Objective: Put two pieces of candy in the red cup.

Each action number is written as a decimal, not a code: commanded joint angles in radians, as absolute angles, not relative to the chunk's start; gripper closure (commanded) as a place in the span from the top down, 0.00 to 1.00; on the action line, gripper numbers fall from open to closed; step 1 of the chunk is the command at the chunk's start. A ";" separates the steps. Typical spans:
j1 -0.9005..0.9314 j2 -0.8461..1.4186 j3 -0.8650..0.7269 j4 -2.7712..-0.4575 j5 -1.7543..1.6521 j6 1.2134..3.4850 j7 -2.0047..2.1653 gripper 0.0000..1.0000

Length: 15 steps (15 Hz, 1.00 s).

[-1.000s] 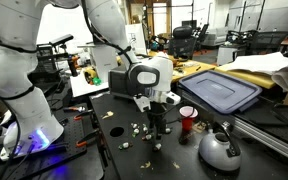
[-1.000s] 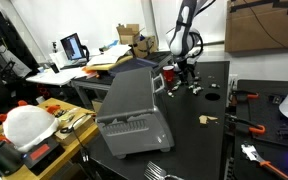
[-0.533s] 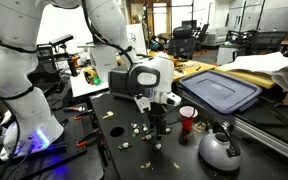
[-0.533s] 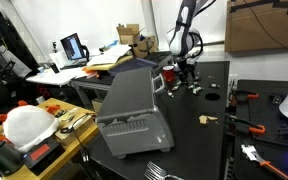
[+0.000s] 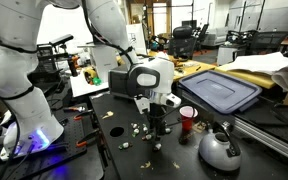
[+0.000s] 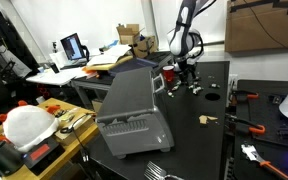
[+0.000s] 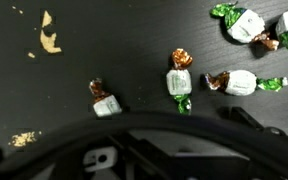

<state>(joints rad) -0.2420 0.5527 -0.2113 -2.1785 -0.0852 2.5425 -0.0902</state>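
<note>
Several small wrapped candies lie on the black table; in the wrist view I see one (image 7: 106, 102) at the left, one (image 7: 179, 82) in the middle, and more (image 7: 240, 82) to the right. In an exterior view they are scattered (image 5: 136, 128) around my gripper (image 5: 156, 128), which points straight down just above the table among them. The red cup (image 5: 188, 122) stands upright to one side of the gripper, a short gap away. In the wrist view only the gripper's dark body fills the bottom edge and the fingertips are not distinct.
A grey kettle (image 5: 220, 148) stands near the cup. A tan scrap (image 7: 49, 33) and crumbs lie on the table. A blue tray (image 5: 220, 92) sits behind the cup. A grey case (image 6: 132, 105) stands on the table's near side, with tools (image 6: 246, 125) opposite.
</note>
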 commanded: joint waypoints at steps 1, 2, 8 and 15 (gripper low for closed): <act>-0.268 0.533 -0.194 -2.193 -0.039 2.524 -0.087 1.00; -0.272 0.531 -0.193 -2.196 -0.026 2.523 -0.086 1.00; -0.286 0.526 -0.177 -2.213 0.040 2.502 -0.093 1.00; -0.285 0.516 -0.167 -2.220 0.074 2.480 -0.091 0.51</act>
<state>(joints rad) -0.2714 0.5453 -0.1780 -2.1979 0.0580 2.5111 -0.0903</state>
